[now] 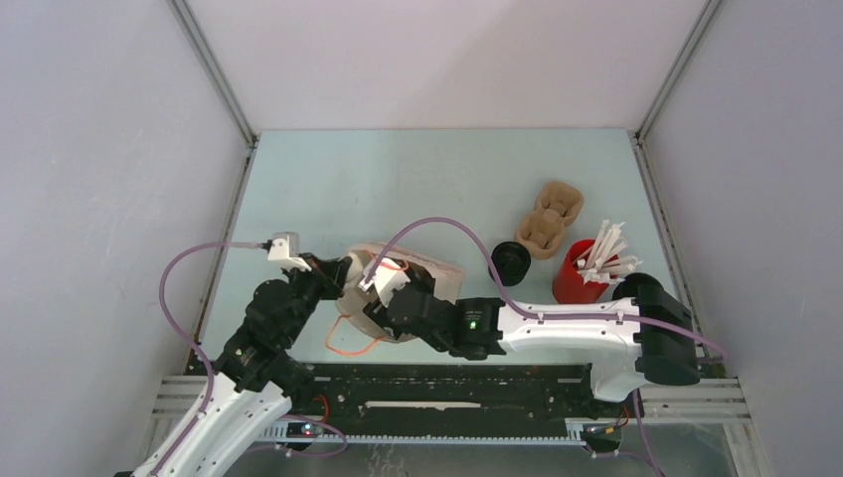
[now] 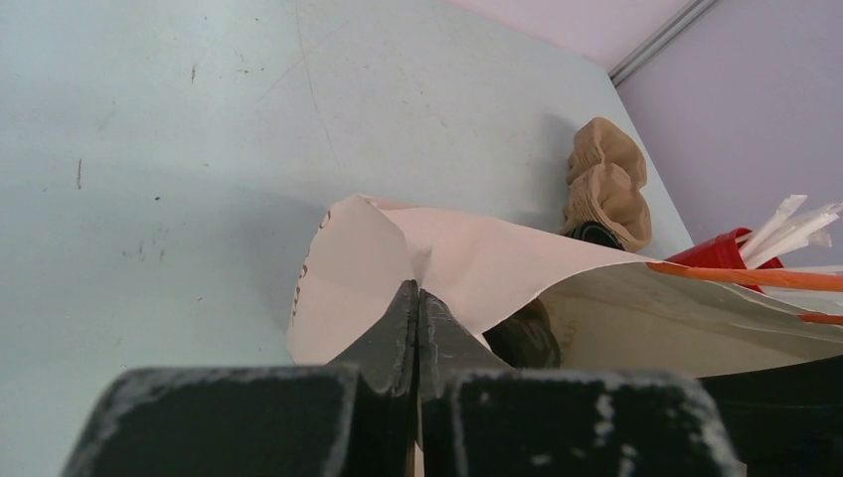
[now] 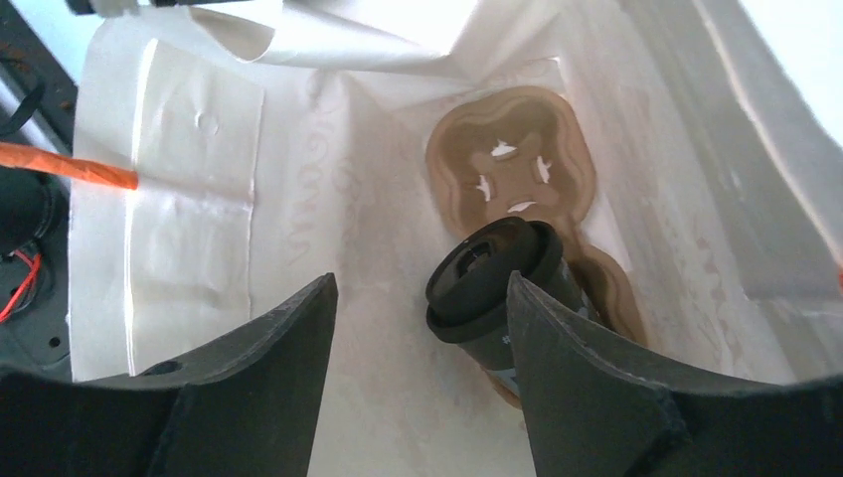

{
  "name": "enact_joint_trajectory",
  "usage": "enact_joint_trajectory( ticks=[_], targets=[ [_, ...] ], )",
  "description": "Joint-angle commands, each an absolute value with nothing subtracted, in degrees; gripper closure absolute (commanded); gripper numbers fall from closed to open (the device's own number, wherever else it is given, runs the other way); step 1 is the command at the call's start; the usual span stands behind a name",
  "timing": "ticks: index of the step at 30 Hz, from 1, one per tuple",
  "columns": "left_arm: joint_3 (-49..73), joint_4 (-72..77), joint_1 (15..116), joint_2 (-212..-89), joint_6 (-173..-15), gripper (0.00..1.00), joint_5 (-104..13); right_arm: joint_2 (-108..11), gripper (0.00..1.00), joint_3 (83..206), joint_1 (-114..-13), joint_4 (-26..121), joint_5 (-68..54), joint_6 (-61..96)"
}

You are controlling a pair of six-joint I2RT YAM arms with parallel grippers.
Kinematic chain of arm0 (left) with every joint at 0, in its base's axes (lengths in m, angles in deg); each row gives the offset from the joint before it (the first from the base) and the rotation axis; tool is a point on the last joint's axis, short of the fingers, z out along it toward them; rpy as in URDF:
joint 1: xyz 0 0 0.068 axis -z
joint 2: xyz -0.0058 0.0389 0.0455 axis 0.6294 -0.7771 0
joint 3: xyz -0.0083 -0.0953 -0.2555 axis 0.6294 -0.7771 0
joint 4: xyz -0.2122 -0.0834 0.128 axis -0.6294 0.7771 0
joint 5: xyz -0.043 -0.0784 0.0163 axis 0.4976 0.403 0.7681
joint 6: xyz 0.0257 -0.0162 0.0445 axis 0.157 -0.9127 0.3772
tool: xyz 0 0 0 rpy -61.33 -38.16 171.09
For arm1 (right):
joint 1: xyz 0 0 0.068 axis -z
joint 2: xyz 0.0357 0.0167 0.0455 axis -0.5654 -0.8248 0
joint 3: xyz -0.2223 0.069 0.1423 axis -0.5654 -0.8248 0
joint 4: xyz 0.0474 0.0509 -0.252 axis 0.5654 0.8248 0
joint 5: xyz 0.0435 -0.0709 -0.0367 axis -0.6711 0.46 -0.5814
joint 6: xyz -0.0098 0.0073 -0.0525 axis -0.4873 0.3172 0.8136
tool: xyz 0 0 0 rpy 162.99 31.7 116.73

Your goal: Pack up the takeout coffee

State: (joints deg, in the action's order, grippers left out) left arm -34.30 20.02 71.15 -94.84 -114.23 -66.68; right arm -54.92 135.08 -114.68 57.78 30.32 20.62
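Coffee cup (image 3: 487, 283) inside bag (image 3: 179, 219), resting on carrier (image 3: 512, 164) there.

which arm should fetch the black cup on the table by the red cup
Right. The black cup sits on that side, and the right gripper has open jaws. The left gripper is shut on the rim of the paper bag, holding it open.

Pale blue-green tabletop (image 1: 398, 179), plain lilac-grey walls (image 1: 99, 199), aluminium corner posts (image 1: 214, 70), even light
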Motion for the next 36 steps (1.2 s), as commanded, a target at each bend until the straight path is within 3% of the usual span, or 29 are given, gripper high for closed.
enact_joint_trajectory(
  ticks=[1, 11, 22, 30, 36],
  targets=[
    [-34.47, 23.87, 71.35, -94.61, -114.63, 1.0, -65.82, -54.11, 0.3, 134.83, -116.29, 54.6, 38.24, 18.31],
    [-35.02, 23.29, 71.35, -94.51, -114.9, 1.0, -65.59, -54.23, 0.41, 134.83, -117.41, 52.35, 39.57, 18.69],
    [-34.56, 23.48, 71.35, -93.56, -115.42, 1.0, -69.31, -56.79, 0.41, 134.87, -116.89, 47.5, 47.19, 23.01],
    [-37.21, 16.15, 71.35, -93.67, -113.37, 1.0, -71.53, -57.39, 0.42, 134.86, -114.25, 48.26, 33.55, 26.31],
    [-38.24, 14.19, 71.35, -94.08, -114.24, 1.0, -69.69, -58.29, 0.42, 134.95, -114.07, 52.93, 42.72, 17.65]
  ],
)
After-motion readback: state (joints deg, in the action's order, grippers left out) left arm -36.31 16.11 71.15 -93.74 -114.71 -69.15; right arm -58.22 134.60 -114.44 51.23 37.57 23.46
